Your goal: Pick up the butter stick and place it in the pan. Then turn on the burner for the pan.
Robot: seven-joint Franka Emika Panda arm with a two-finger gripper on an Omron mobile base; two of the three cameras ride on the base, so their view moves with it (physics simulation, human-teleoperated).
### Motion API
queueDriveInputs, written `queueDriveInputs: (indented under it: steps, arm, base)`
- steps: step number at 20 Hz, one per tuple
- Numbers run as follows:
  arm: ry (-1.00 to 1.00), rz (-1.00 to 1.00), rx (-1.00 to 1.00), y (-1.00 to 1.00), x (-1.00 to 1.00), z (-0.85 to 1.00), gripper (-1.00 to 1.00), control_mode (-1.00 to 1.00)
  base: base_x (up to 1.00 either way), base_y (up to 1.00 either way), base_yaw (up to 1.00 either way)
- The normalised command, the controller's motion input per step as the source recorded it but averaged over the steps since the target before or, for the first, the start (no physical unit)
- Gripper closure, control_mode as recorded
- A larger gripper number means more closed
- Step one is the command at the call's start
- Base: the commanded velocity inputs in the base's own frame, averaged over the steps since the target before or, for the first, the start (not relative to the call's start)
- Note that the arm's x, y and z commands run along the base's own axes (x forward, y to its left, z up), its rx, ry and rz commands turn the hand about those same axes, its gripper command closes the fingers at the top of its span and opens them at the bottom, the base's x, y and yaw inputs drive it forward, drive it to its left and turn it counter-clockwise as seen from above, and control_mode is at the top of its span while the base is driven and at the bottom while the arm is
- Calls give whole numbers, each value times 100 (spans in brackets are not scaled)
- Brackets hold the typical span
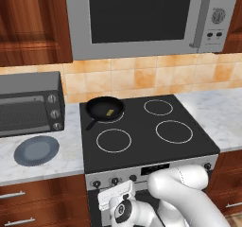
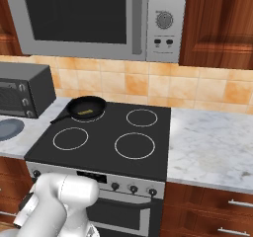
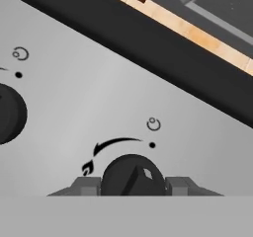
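The butter stick, a small yellow bar, lies inside the black pan. The pan sits on the back-left burner, whose thin white circle peeks out at the pan's front edge. My arm reaches low in front of the stove, with the hand at the second from the left in the row of control knobs. In the hand view my gripper has one round black knob between its two fingertips, which touch its sides. The knob's ridge stands diagonal.
A second knob sits to the left on the silver control panel. Three other burner circles mark the cooktop. A toaster oven and a blue-grey plate stand on the left counter. A microwave hangs above.
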Motion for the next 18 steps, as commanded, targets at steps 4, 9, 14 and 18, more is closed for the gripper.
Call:
queueDriveInputs:
  steps: [4,9,14,18]
  arm:
    - [0,0,0,-4,7,0,100,-100]
    - [0,0,0,-6,7,0,100,-100]
    - [0,0,-4,-11,10,1,100,-100]
    - [2,0,-6,-15,10,1,100,-100]
  base:
    - [0,0,0]
    - [0,0,0]
    - [0,0,0]
    - [0,0,0]
